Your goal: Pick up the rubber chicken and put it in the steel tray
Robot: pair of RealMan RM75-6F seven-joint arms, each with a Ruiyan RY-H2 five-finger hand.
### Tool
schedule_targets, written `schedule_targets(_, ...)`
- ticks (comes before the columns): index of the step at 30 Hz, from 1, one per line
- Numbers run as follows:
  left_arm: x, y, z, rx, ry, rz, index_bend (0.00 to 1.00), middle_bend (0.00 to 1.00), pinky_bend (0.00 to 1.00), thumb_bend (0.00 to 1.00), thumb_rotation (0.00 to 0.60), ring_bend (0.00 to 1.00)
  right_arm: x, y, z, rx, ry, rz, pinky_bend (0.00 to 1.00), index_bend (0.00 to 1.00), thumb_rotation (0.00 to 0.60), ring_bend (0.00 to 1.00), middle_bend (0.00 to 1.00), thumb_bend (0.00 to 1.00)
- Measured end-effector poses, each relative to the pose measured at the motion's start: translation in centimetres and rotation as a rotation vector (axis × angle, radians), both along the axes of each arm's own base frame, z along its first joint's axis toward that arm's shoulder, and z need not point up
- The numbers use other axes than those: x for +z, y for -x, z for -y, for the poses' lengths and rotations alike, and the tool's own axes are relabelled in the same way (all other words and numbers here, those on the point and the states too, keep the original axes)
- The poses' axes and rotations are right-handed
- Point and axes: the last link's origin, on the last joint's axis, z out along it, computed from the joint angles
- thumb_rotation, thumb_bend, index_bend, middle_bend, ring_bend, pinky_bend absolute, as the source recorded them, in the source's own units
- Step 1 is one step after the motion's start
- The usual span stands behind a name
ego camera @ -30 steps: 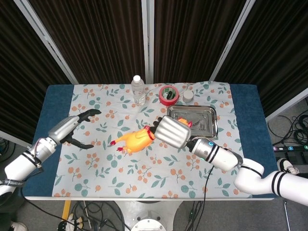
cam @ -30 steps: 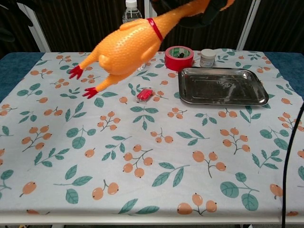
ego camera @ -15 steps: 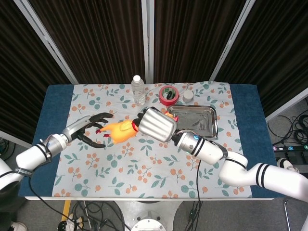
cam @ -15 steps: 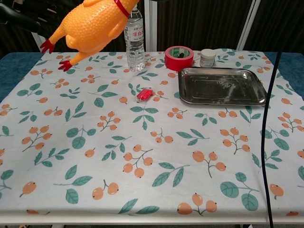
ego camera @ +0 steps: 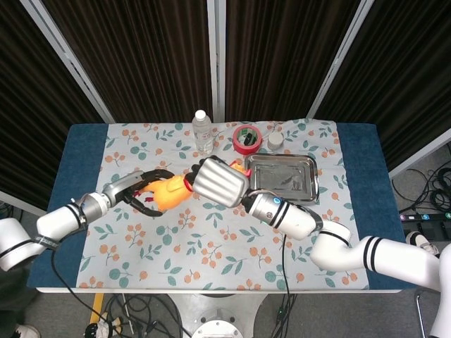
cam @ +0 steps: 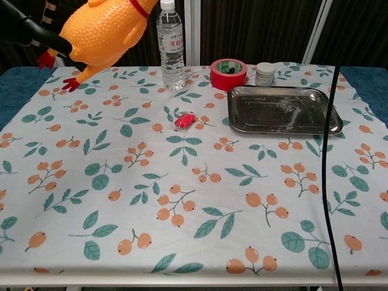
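Two hands meet around one toy here, above the left part of the table (cam: 24, 200). Nearest to the chest camera is only the flowered cloth (ego camera: 211, 239), and on it a small red object (cam: 185, 120) lies alone, in front of the bottle (cam: 171, 43). Higher and to the left hangs the chicken (cam: 102, 30), lifted clear of the cloth, with its red feet pointing down and left. The right hand (ego camera: 218, 182) holds it at the neck end (the head itself pokes out beyond that hand in the head view), so its fingers are closed on the toy. The left hand (ego camera: 144, 190) has its dark fingers curved around the tail and leg end; they seem to touch the body, but whether they really press it I cannot tell. I judge that the chicken is light, soft and hollow, so it will bend and swing if it is taken by one thin end. The thick middle of the body is the better place to grip, because the bumpy rubber there should not slip much and the neck will not fold. Farther back and to the right lies the tray (cam: 280, 110), well apart from the chicken and with nothing in it. Behind the tray stand the red tape roll (cam: 228, 73) and a small jar (cam: 265, 73), just beside each other, and the bottle is at the back edge, near the dark curtain (ego camera: 282, 56).
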Motion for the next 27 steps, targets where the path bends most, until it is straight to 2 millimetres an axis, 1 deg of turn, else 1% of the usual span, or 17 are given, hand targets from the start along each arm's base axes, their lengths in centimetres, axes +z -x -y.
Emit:
schedule_targets(3, -0.1, 0.0, -0.1, 0.014, 0.002, 0.0, 0.27, 0.29, 0.34, 0.06, 0.6, 0.25, -0.3, -0.1, -0.1, 0.001, -0.002, 0.002, 0.99, 0.95, 0.6, 0.72, 0.75, 0.38)
schedule_targets(4, -0.1, 0.1, -0.2, 0.02, 0.0, 0.002, 0.3, 0.32, 0.36, 0.08, 0.6, 0.28, -0.3, -0.1, -0.1, 0.001, -0.003, 0.004, 0.99, 0.96, 0.6, 0.72, 0.76, 0.38)
schedule_targets(6, -0.1, 0.1, -0.4, 0.037, -0.007, 0.007, 0.35, 0.38, 0.39, 0.15, 0.6, 0.33, -0.4, -0.1, -0.1, -0.002, -0.004, 0.007, 0.99, 0.96, 0.6, 0.73, 0.76, 0.38)
schedule_targets(9, -0.2, 0.2, -0.6, 0.061, -0.02, 0.015, 0.42, 0.44, 0.43, 0.24, 0.596, 0.38, -0.5, 0.0, -0.1, -0.006, -0.008, 0.007, 0.99, 0.96, 0.6, 0.73, 0.76, 0.38)
schedule_targets(14, -0.5, 0.4, -0.6, 0.081, -0.046, 0.02, 0.56, 0.57, 0.51, 0.42, 0.559, 0.5, -0.6, 0.1, -0.4, -0.006, -0.019, 0.005, 0.99, 0.96, 0.6, 0.73, 0.76, 0.38)
schedule_targets(15, -0.6, 0.4, -0.6, 0.085, -0.049, 0.022, 0.57, 0.58, 0.51, 0.44, 0.552, 0.51, -0.6, 0.1, -0.5, -0.006, -0.021, 0.005, 0.99, 0.96, 0.6, 0.73, 0.76, 0.38)
schedule_targets(19, -0.8, 0.7, -0.7, 0.117, -0.068, 0.043, 0.71, 0.71, 0.58, 0.51, 0.6, 0.61, -0.7, 0.1, -0.8, -0.005, -0.033, 0.008, 0.99, 0.96, 0.6, 0.74, 0.76, 0.38)
schedule_targets(23, -1.0, 0.9, -1.0, 0.148, -0.1, 0.058, 0.8, 0.8, 0.64, 0.56, 0.6, 0.69, -0.8, 0.2, -1.1, -0.009, -0.05, 0.012, 0.99, 0.97, 0.6, 0.74, 0.77, 0.38)
schedule_targets(27, -1.2, 0.9, -1.1, 0.174, -0.131, 0.065, 0.86, 0.86, 0.68, 0.64, 0.6, 0.74, -0.9, 0.3, -1.4, -0.007, -0.06, 0.013, 0.99, 0.97, 0.6, 0.74, 0.77, 0.38)
